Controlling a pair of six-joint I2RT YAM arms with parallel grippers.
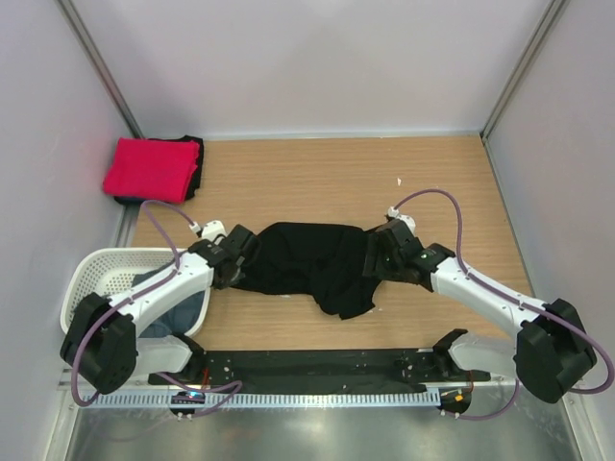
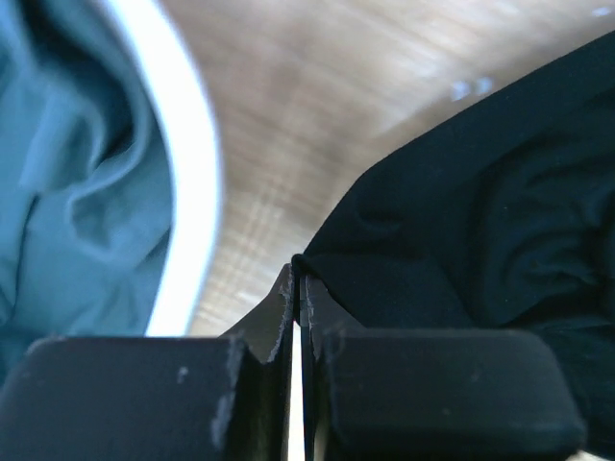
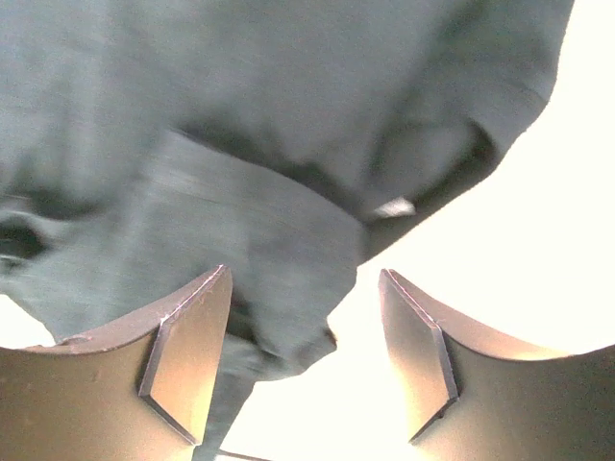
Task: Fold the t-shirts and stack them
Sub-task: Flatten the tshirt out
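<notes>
The black t-shirt (image 1: 312,264) lies crumpled in the middle of the table. My left gripper (image 1: 233,259) is at its left edge; in the left wrist view the gripper (image 2: 299,279) is shut, pinching a corner of the black t-shirt (image 2: 480,211). At the shirt's right edge, my right gripper (image 1: 377,257) is open. In the right wrist view the gripper (image 3: 306,360) straddles a hanging fold of the shirt (image 3: 240,125), which looks grey in the glare. The red t-shirt (image 1: 151,169) lies folded at the back left. The grey-blue t-shirt (image 2: 67,192) is in the basket.
A white lattice laundry basket (image 1: 96,274) stands at the left near edge, its rim (image 2: 187,192) close to my left gripper. A dark folded cloth (image 1: 195,163) shows under the red t-shirt. Walls close in the table at the back and both sides.
</notes>
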